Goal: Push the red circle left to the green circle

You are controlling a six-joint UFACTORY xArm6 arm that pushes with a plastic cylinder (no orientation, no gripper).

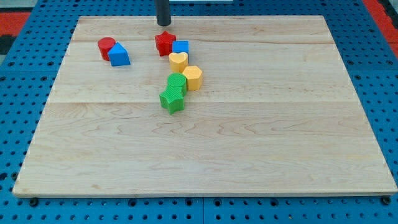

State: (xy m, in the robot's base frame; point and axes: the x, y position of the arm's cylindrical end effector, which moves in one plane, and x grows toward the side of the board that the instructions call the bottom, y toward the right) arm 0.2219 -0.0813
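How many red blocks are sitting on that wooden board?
2. A red circle sits at the view's upper left, touching a blue block. A red star lies near the top centre, just below my tip. None looks hidden.

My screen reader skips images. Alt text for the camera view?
A wooden board holds eight blocks: a red circle touching a blue block at upper left, and a central cluster of red star, blue cube, two yellow and two green blocks. My tip sits just above the star.
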